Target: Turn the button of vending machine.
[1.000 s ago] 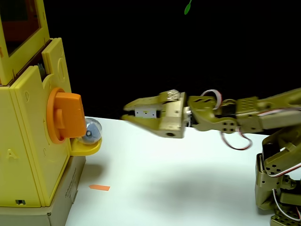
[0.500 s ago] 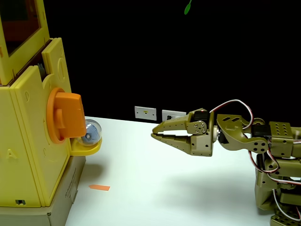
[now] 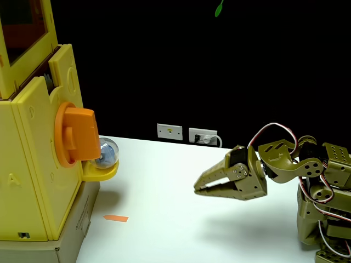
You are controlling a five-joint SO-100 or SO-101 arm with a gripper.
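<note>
Looking at fixed view: gripper [image 3: 198, 188] sits low over white table [image 3: 181, 219], right of centre, fingertips aimed left, jaws nearly closed, nothing between them. Orange button [image 3: 77, 136] sits on front face of yellow vending machine [image 3: 33, 164], far left, well apart from my gripper and higher. Button's blocky bar stands upright, long axis vertical, sticking out toward gripper. Clear capsule [image 3: 104, 153] rests in tray [image 3: 101, 172] just below button. My judgement: reach leftward and upward, wrist rolled so jaws straddle upright bar.

Orange button [image 3: 77, 137], pale yellow vending machine [image 3: 27, 164].
</note>
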